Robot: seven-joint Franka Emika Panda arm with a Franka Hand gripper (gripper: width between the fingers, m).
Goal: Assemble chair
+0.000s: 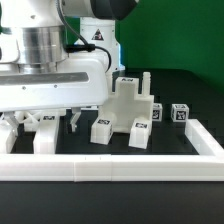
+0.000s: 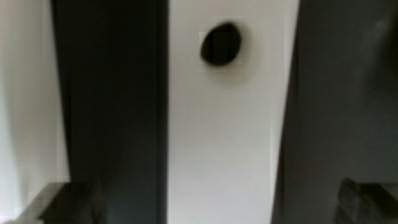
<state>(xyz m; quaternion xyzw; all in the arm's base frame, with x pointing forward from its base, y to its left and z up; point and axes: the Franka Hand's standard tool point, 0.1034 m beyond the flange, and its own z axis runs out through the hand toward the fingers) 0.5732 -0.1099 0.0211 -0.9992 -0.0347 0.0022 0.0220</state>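
The chair is in loose white parts on the black table. My gripper (image 1: pixel 47 123) hangs low at the exterior view's left, over a white square leg (image 1: pixel 45 141). In the wrist view that leg (image 2: pixel 228 130) runs as a long white bar with one dark hole (image 2: pixel 221 43). It passes between my fingertips (image 2: pixel 64 203), and dark gaps show on both sides of it. The gripper (image 2: pixel 214 205) is open and holds nothing. A larger joined white piece (image 1: pixel 129 103) with an upright peg stands mid-table. Small tagged blocks (image 1: pixel 103 130) lie around it.
A long white border rail (image 1: pixel 120 168) runs along the near edge and up the exterior view's right side. More tagged blocks (image 1: pixel 180 113) sit at the back right. The arm's white body (image 1: pixel 50 70) fills the exterior view's upper left.
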